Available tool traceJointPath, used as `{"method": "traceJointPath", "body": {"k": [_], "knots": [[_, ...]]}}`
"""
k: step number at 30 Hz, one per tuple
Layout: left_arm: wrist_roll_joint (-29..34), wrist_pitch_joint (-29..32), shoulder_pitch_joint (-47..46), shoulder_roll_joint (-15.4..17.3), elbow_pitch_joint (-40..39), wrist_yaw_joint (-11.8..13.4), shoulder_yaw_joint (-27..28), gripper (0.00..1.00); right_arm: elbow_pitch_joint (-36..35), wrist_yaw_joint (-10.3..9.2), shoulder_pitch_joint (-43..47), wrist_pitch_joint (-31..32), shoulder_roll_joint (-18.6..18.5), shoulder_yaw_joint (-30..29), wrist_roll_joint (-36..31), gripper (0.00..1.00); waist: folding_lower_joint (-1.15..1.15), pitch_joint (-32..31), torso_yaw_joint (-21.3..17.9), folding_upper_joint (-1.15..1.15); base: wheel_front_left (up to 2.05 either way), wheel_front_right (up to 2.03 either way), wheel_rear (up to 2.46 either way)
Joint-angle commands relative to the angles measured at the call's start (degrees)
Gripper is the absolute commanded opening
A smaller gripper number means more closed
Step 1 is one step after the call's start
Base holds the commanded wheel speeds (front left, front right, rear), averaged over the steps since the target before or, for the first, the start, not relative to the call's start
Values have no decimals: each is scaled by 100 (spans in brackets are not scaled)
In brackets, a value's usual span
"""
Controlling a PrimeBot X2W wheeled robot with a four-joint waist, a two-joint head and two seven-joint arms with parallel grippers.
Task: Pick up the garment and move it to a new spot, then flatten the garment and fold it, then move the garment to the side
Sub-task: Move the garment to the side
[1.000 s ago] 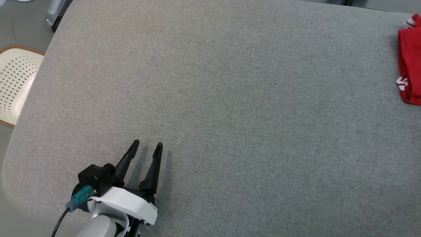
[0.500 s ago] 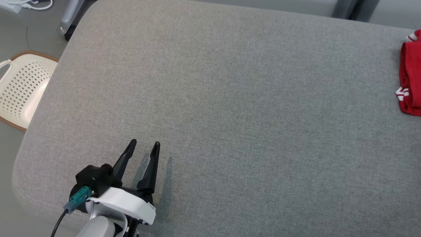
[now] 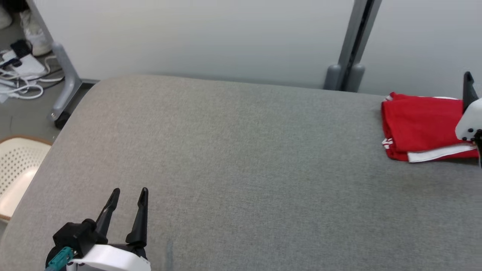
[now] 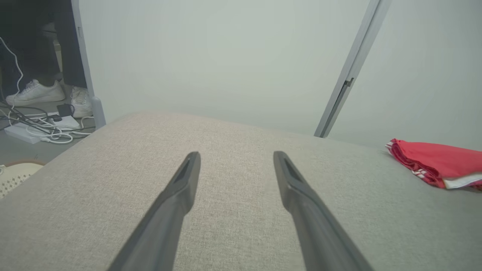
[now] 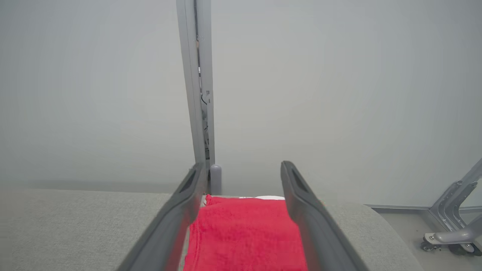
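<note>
**A:** What is on the left?

**B:** A cream perforated basket [image 3: 17, 169] sits on the floor beside the grey padded tabletop [image 3: 241, 169]. Over the tabletop's near left corner hangs the left pincer [image 3: 129, 192]. Its two dark fingers are spread wide and hold nothing. It is well apart from the cloth, so I judge it no threat.

**A:** And where is the garment?

**B:** It is far to the right, near the tabletop's back edge. The red garment [image 3: 418, 120] lies folded in a neat block. A white hem [image 3: 433, 153] pokes out along its near side.

**A:** And the right pincer?

**B:** The right pincer [image 5: 243, 165] is held high on the near side of the garment, pointing towards it. Its fingers are wide apart and grip nothing, and the red cloth shows between them. The fingers are well clear of the cloth.

**A:** What could go wrong from here?

**B:** The job looks nearly done, so the risk is undoing it. If the pincer comes down low again, a finger may catch the top layer or that hem and drag the fold open. The garment also lies near the tabletop's rounded right end, so a sideways nudge could push it towards the edge, perhaps off it. The fabric looks soft and nubbly, the kind that clings to a rubbing finger. Staying high seems safest.
</note>
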Motion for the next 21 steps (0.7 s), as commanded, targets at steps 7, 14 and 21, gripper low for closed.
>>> {"method": "traceJointPath", "body": {"k": [7,14,21], "knots": [[92,2,312,108,-483,121,386,100,-832,1,751,-363,320,807,843,100,0,-656,-678,0,0,0,0],[58,1,611,45,-748,92,651,100,-2431,1,2126,-374,244,1457,1881,100,0,-822,-855,0,0,0,0],[324,1,885,-180,-884,10,929,100,-4089,1,3700,-266,8,1593,2678,100,0,-898,-921,0,0,0,0]]}}
